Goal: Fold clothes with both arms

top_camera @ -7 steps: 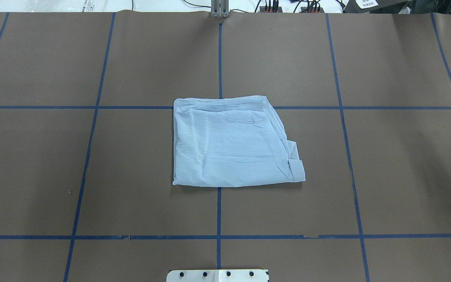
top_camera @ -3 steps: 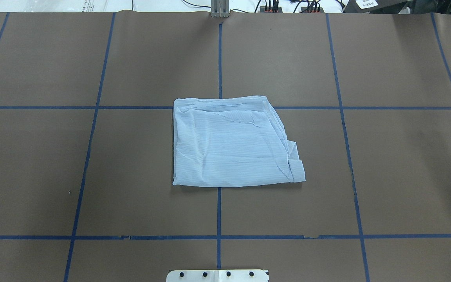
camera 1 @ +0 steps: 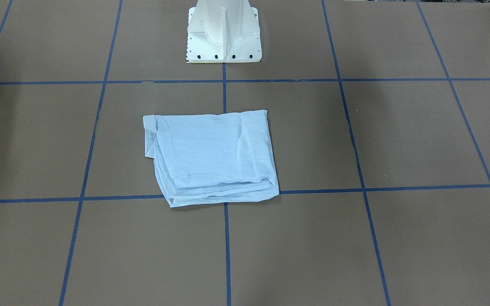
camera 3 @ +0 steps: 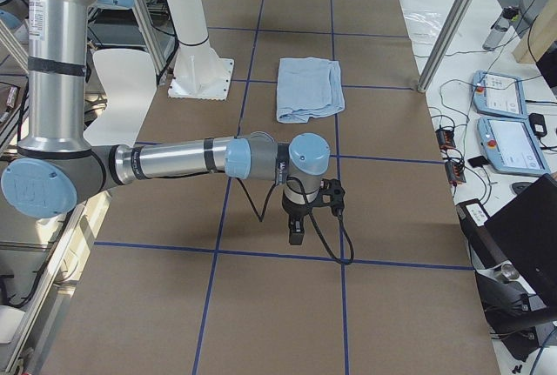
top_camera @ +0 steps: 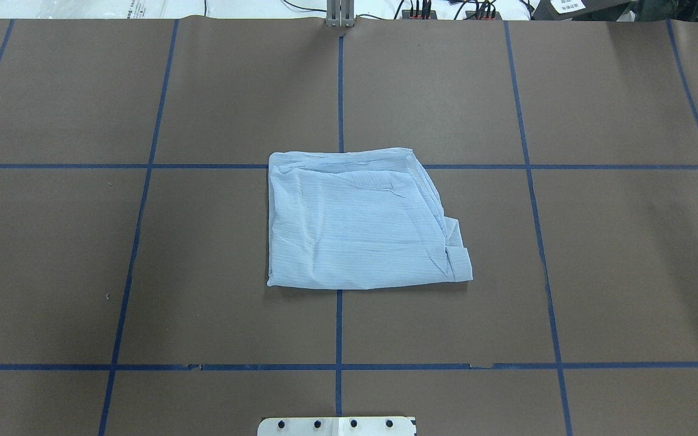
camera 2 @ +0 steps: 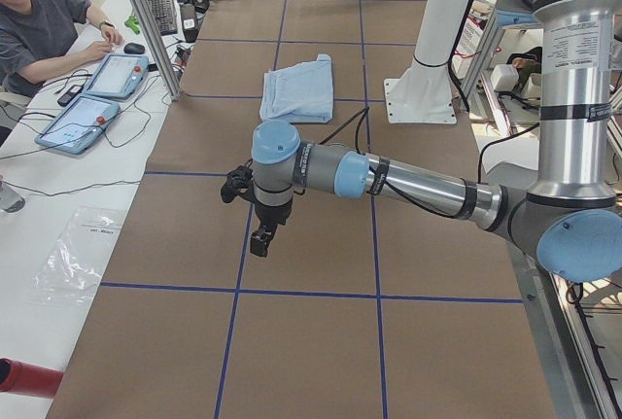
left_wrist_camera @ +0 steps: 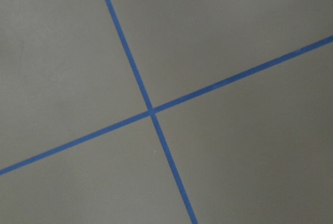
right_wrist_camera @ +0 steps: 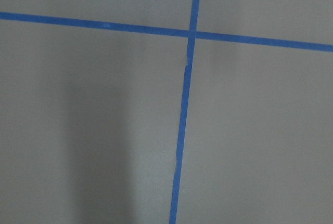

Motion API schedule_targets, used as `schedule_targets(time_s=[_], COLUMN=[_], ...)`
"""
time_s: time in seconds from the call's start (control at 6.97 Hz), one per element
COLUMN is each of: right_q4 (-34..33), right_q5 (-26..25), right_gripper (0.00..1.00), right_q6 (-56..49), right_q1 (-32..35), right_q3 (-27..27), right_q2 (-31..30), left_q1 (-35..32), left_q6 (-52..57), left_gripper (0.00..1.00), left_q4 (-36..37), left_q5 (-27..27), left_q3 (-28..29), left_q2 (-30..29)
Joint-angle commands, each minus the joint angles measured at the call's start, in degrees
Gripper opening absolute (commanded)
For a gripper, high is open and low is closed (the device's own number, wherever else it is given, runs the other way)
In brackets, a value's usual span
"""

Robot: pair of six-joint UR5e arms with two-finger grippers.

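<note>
While the folded shirt lay at centre frame overhead, the left gripper and right gripper hung over the table well away; clenched or released could not be told.

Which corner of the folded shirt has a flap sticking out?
The shirt corner toward the white base, on the robot's right: a flap juts out there; the other three show none.

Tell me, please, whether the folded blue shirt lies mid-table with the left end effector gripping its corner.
Not quite: the shirt lies folded mid-table, but the left end effector hangs well apart from it, as the exterior left view shows.
</note>
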Motion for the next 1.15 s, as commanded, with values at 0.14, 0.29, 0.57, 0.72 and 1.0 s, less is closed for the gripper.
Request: schedule_targets(time_s=[0.14, 0.29, 0.57, 0.72, 1.0], right_q4=[-0.3, -0.3, -0.3, 0.0, 0.0], right_q5=[-0.3, -0.2, -0.2, -0.2, -0.2], right_gripper=[1.0, 1.0, 1.0, 1.0, 1.0], right_q6=[0.2, 0.2, 0.3, 0.3, 0.3], right_q1=[0.3, 0.3, 0.3, 0.3, 0.3], right_q3=[0.7, 0.7, 0.7, 0.7, 0.7], right_q2=[-1.8, -1.8, -1.8, -1.8, -1.8], left_q1=[-0.6, -0.7, -0.9, -1.0, -0.9], left_q6=[0.0, 0.0, 0.0, 0.0, 0.0], left_gripper=[1.0, 1.0, 1.0, 1.0, 1.0], left_q4=[0.4, 1.0, 3.0, 3.0, 3.0], left_q5=[-1.7, -1.7, -1.3, -1.3, -1.4], left_q3=[0.8, 0.5, 0.8, 0.0, 0.8], left_q2=[1.2, 1.4, 2.2, 3.5, 3.7])
